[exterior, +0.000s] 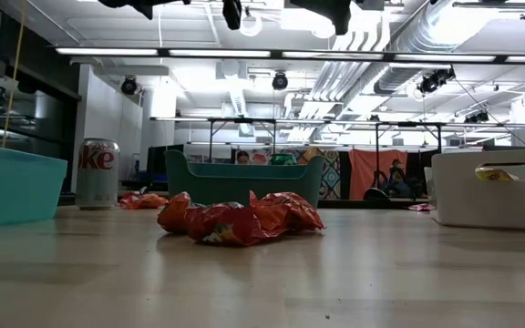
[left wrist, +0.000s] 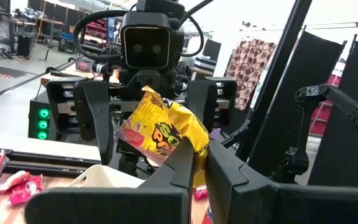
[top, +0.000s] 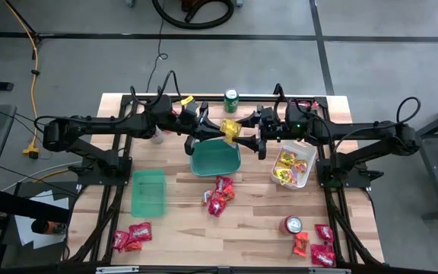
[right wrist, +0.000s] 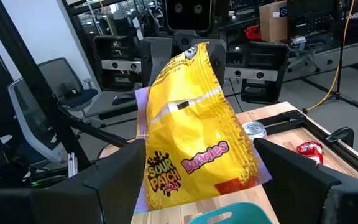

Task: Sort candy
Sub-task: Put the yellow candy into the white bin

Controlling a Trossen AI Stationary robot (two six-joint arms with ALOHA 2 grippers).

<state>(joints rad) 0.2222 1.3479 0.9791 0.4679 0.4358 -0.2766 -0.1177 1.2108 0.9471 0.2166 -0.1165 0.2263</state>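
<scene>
the left gripper (top: 217, 129), just left of centre in the high view, had its jaws pinched on a yellow packet (top: 232, 130), holding it up over the teal bin (top: 215, 161), likely for a hand-off. right of it the right gripper (top: 255, 135) waited with jaws spread either side of the packet, not yet touching. the right wrist view showed the packet's lettering (right wrist: 191, 149) most clearly; the low view alone showed the red candy (exterior: 235, 219) heaped mid-table, grippers out of frame.
</scene>
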